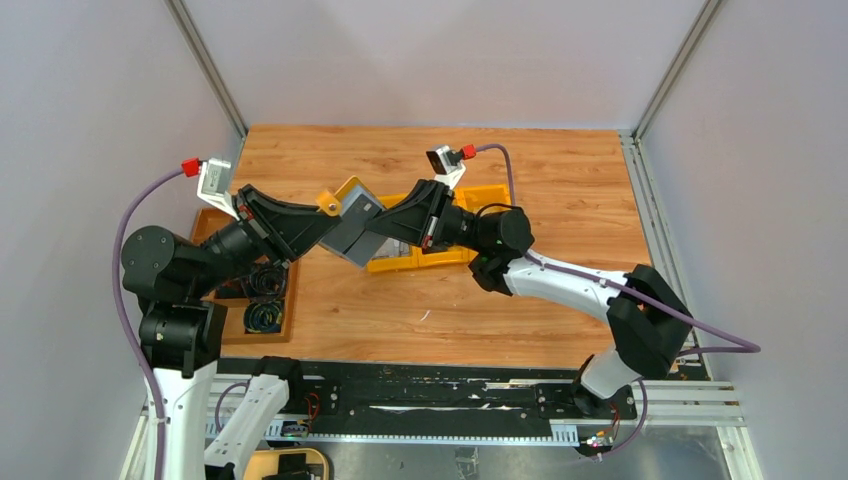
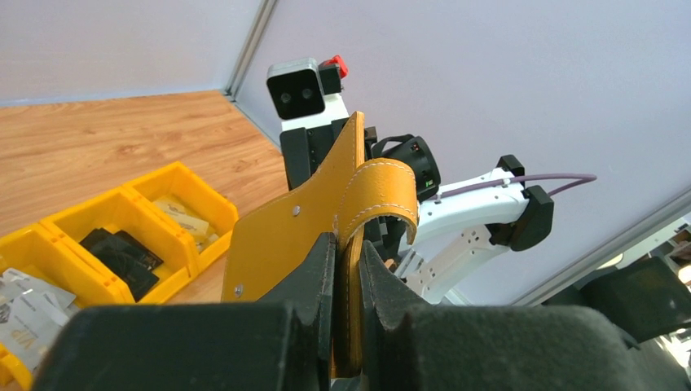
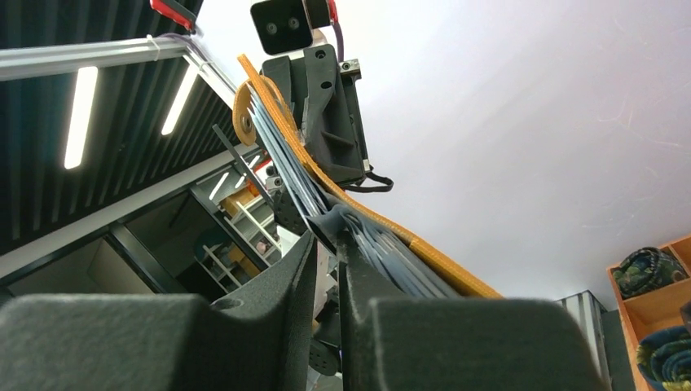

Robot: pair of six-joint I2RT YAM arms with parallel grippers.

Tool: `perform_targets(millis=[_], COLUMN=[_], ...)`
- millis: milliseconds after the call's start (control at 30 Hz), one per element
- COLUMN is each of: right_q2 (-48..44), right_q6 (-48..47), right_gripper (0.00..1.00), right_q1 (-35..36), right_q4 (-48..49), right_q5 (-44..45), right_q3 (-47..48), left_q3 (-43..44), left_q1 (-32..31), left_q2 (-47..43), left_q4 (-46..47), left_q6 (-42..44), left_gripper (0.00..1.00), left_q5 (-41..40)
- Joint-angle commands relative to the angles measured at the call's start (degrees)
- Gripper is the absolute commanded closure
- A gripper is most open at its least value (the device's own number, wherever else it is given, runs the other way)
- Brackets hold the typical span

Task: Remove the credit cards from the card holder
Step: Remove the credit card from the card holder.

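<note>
The card holder (image 1: 352,232), held open in the air above the table's (image 1: 560,180) far middle beside the yellow bins (image 1: 487,196), is clamped by the left gripper (image 2: 349,244), while the right gripper (image 3: 330,236) stands narrow at its grey pockets, grip undeterminable; no card is seen withdrawn yet.

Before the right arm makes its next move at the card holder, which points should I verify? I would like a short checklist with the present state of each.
1. Left tool shut on the card holder: ok, it pinches the yellow edge.
2. Card holder held up off the table: ok.
3. Right tool gripping the cards: cannot tell; its jaws stand close together at the stack.
4. Cards out of the holder: not ok, they sit inside it.
</note>
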Motion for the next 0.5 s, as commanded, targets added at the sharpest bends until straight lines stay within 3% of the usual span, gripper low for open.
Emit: perform_targets(millis=[0, 267, 467], right_q2=[1.1, 1.2, 0.9], right_q6=[2.0, 2.7, 3.1], right_gripper=[0.86, 1.0, 1.0], right_q1=[1.1, 0.6, 0.0], right_q4=[5.8, 8.0, 10.6], right_q5=[2.7, 3.3, 5.0], right_q3=[2.9, 2.1, 0.3], left_q3=[0.7, 2.4, 3.3], left_q1=[-0.1, -0.1, -0.1], left_q2=[0.7, 1.7, 1.7], left_q4=[3.7, 5.7, 6.2], left_q6=[-2.6, -3.4, -4.7], left_gripper=[1.0, 1.0, 1.0], left_q5=[0.8, -1.8, -3.3])
